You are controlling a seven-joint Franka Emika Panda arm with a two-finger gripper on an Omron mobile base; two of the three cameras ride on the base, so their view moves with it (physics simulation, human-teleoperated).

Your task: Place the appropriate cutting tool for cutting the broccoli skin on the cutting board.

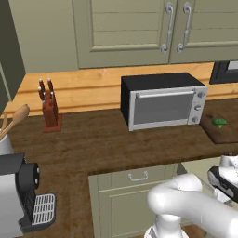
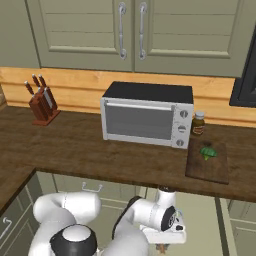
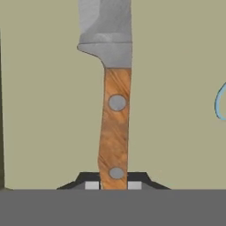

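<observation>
Cutting tool (image 3: 115,110): in the hand view we find it running up the centre of the frame, its brownish wooden handle with two grey rivets rising from the bottom edge and its grey blade leaving by the top, against a flat pale olive surface. We note the gripper (image 3: 113,185) at the bottom centre, its two dark fingertips (image 3: 92,183) set one on each side of the handle's lower end and closed against it. At the right edge of that view we see a thin light-blue curve, too little of it to identify. In the right base view we locate the cutting board (image 2: 216,170) at the right of the frame, lying flat on the dark counter (image 2: 75,145), with the broccoli (image 2: 208,153) resting on its upper half. A toaster oven (image 2: 147,120) stands at the centre, a small brown bottle (image 2: 198,123) just beside its right side, and a knife block (image 2: 41,105) at the far left. In the left base view we record a coffee machine (image 1: 21,195) at the lower left of the frame.
</observation>
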